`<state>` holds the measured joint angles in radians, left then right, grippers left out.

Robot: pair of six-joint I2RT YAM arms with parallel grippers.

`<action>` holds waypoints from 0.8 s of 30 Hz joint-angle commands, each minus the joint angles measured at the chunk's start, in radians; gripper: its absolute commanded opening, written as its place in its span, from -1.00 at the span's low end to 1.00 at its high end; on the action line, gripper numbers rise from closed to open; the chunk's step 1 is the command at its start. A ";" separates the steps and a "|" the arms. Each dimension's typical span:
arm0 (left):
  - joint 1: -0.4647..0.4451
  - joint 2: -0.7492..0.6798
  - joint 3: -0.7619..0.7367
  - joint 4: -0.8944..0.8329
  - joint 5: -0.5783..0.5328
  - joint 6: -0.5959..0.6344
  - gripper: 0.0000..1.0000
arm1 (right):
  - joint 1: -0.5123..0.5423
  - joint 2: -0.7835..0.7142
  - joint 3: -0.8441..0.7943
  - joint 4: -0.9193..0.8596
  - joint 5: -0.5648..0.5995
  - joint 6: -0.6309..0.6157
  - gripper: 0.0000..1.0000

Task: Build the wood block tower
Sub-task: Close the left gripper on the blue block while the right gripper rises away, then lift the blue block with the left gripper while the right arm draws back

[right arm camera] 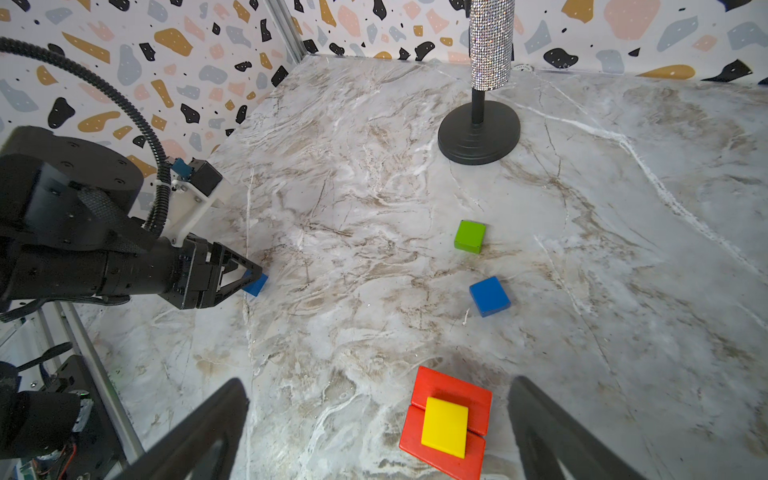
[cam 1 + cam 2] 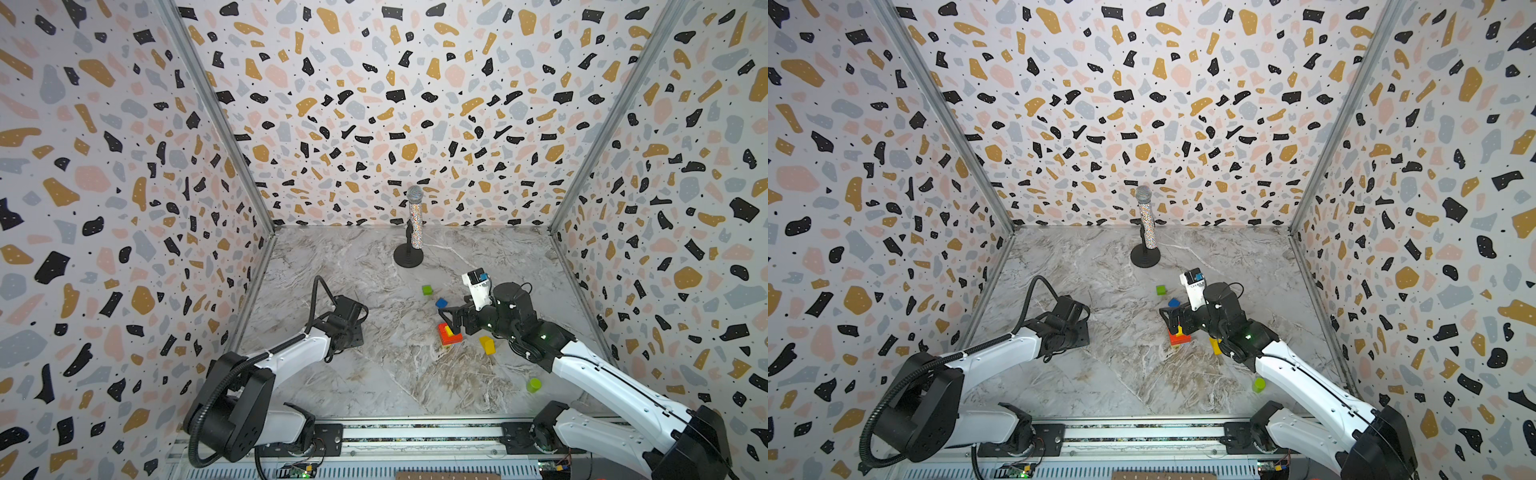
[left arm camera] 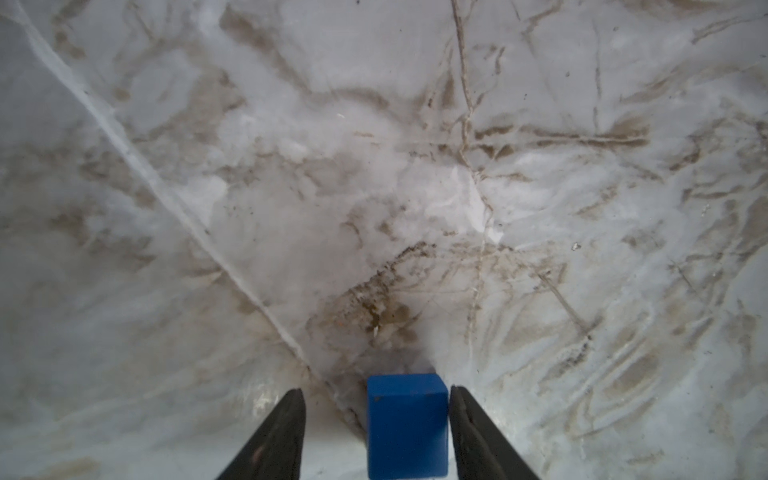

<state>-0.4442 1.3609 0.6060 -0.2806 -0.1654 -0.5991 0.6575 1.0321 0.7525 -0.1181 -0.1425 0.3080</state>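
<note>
In the left wrist view a dark blue block (image 3: pixel 407 432) stands on the marble between the jaws of my left gripper (image 3: pixel 375 390). One finger touches its side; the other finger (image 3: pixel 286 419) is a gap away. The right wrist view shows that gripper (image 1: pixel 249 278) low at the block (image 1: pixel 257 286), near the left wall. My right gripper (image 1: pixel 378 382) is open and hovers over the tower (image 2: pixel 448 334): two red bricks (image 1: pixel 453 386) side by side with a flat yellow block (image 1: pixel 444 426) on top. That gripper holds nothing.
Loose on the table are a green cube (image 2: pixel 427 289), another dark blue block (image 2: pixel 441 302) and a yellow block (image 2: pixel 487 345). A lime-green cylinder (image 2: pixel 533 385) lies by the right arm. A glittery microphone (image 2: pixel 413 224) on a black stand is at the back.
</note>
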 commanded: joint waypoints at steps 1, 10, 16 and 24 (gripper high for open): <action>-0.011 0.007 -0.003 0.021 0.008 -0.002 0.08 | -0.001 0.001 0.001 0.011 -0.001 -0.006 0.98; -0.019 0.013 0.004 0.015 -0.007 0.003 -0.06 | -0.001 0.001 0.007 0.002 -0.003 -0.007 0.98; -0.027 0.027 0.009 0.017 -0.006 0.005 -0.15 | -0.001 0.000 0.006 0.003 -0.001 -0.007 0.98; -0.034 0.038 0.024 0.009 -0.004 0.013 -0.36 | -0.002 0.002 0.006 0.005 -0.001 -0.007 0.98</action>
<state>-0.4736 1.3945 0.6064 -0.2691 -0.1654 -0.5945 0.6575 1.0393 0.7525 -0.1184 -0.1425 0.3077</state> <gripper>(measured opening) 0.329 0.991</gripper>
